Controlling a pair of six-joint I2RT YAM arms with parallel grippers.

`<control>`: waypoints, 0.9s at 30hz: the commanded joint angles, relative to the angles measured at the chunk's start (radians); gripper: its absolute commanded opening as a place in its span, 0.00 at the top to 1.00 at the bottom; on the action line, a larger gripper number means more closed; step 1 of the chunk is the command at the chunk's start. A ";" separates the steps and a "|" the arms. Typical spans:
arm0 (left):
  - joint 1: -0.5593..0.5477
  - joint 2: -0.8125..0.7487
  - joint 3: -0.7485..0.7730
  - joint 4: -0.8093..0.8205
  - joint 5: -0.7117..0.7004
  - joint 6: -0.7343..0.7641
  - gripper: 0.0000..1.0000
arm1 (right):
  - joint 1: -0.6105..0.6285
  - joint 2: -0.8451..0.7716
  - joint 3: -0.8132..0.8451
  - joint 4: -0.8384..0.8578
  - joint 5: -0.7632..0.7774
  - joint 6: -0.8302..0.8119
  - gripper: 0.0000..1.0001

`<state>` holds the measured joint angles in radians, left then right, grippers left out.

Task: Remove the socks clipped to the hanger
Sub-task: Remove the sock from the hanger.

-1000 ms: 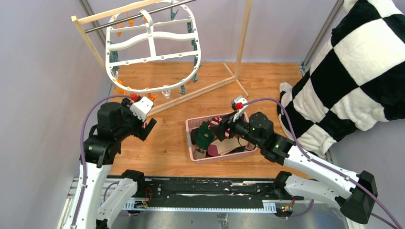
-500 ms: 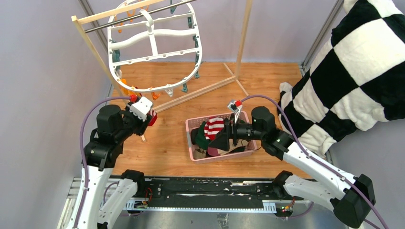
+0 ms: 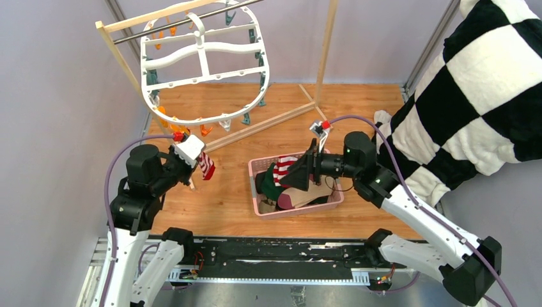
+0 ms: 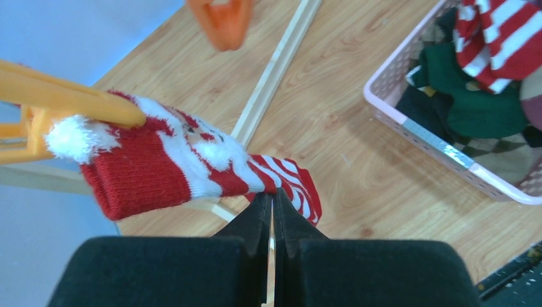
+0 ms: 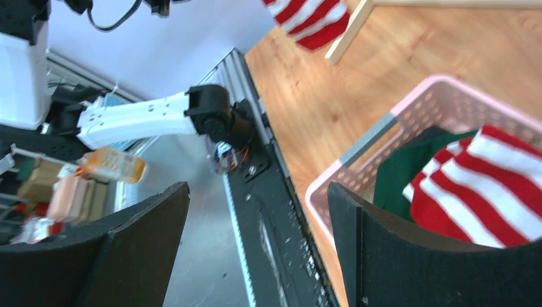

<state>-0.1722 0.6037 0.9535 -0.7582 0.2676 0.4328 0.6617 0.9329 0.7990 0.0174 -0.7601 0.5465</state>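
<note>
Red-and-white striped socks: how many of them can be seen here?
2. One striped sock hangs from an orange clip on the hanger; the other striped sock lies atop the pile in the pink basket. More may be hidden underneath.

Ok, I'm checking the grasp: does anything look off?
The left gripper is shut with only its tips at the striped edge of the red-and-white sock, which hangs from an orange clip. That looks like a thin grip at best; I cannot tell if fabric is pinched.

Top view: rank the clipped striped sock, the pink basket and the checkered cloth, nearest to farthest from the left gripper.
1. The clipped sock, right at the fingertips, left side.
2. The basket, to the right, mid-table.
3. The checkered cloth, far right edge.
</note>
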 commanded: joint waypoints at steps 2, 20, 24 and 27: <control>0.005 -0.030 0.049 -0.075 0.202 -0.004 1.00 | 0.167 0.098 0.090 0.101 0.277 -0.215 0.15; 0.005 -0.034 0.181 -0.118 0.526 -0.189 1.00 | 0.508 0.555 0.327 0.571 0.484 -0.527 0.00; 0.005 -0.026 0.176 -0.118 0.530 -0.190 1.00 | 0.525 0.604 0.360 0.599 0.449 -0.509 0.00; 0.005 -0.015 0.180 -0.118 0.544 -0.195 1.00 | 0.534 0.635 0.391 0.603 0.422 -0.502 0.01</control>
<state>-0.1722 0.5690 1.1145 -0.8703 0.7757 0.2565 1.1767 1.5295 1.1381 0.5758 -0.3141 0.0555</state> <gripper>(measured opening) 0.008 0.999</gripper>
